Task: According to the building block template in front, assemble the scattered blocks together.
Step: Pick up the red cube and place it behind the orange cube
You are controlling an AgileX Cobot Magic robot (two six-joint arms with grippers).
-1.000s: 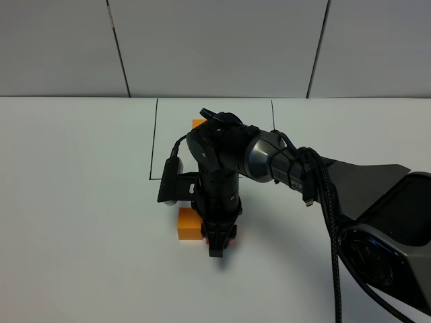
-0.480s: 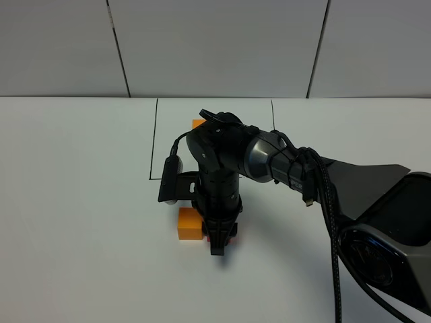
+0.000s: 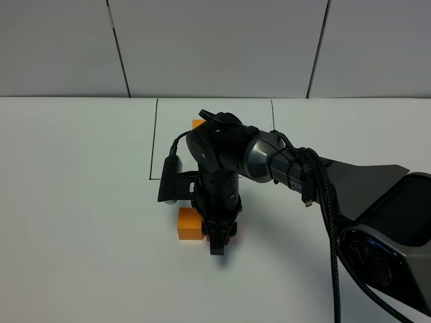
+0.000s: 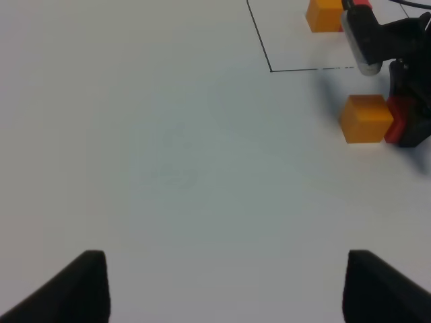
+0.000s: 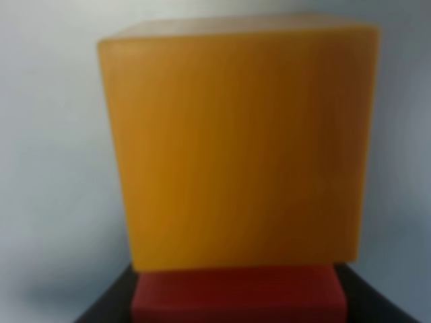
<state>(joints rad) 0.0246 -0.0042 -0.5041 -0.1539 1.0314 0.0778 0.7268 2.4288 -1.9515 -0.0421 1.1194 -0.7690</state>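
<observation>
Right gripper (image 3: 217, 237) hides most of the red cube (image 4: 393, 120) beside the orange cube (image 3: 189, 223).

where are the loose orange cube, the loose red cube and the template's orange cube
loose orange cube (image 4: 366, 118), left wrist view, top face
loose red cube (image 5: 237, 293), right wrist view, facing side
template's orange cube (image 4: 325, 15), left wrist view, front face
</observation>
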